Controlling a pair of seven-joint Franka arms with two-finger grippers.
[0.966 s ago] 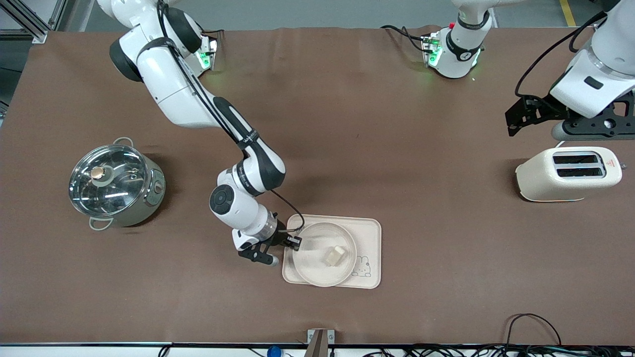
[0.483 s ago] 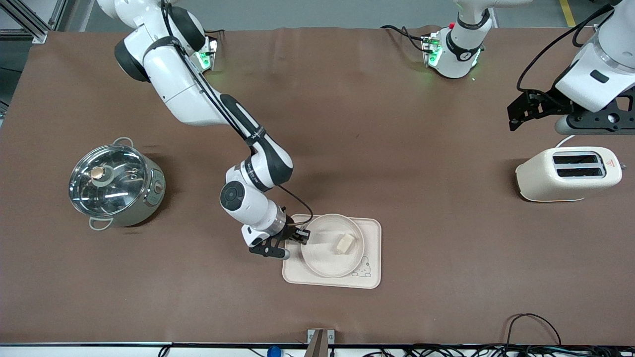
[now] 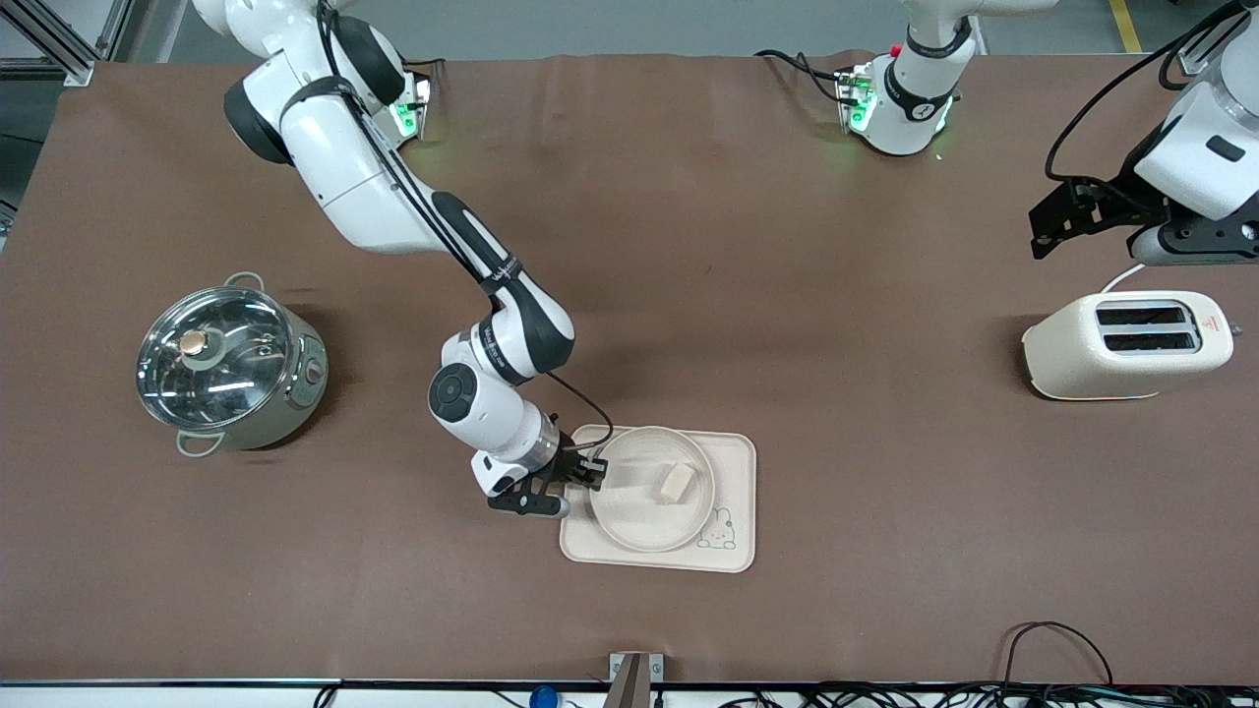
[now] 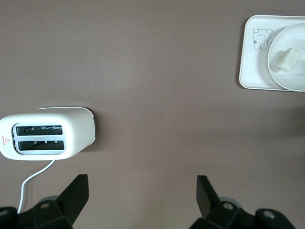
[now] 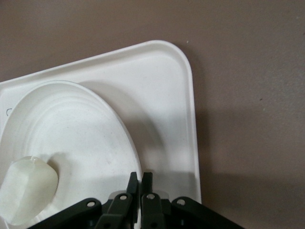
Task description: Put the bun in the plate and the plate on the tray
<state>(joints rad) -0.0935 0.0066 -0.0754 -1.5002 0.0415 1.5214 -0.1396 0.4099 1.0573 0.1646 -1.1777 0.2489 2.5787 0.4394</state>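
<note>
Right gripper (image 3: 588, 475) clamped tight on the rim of the plate (image 3: 629, 521), at the edge toward the right arm's end of the table. Plate sits over the tray (image 3: 733, 457), bun (image 3: 677, 482) inside it. Left gripper (image 4: 143, 193) spread fully apart, empty, hanging above the table by the toaster (image 3: 1126, 344)

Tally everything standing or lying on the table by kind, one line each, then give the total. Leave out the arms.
Food: 1, the bun
Tableware: 2, the plate and the tray
Kitchen appliances: 2, the lidded pot and the toaster
Total: 5
</note>
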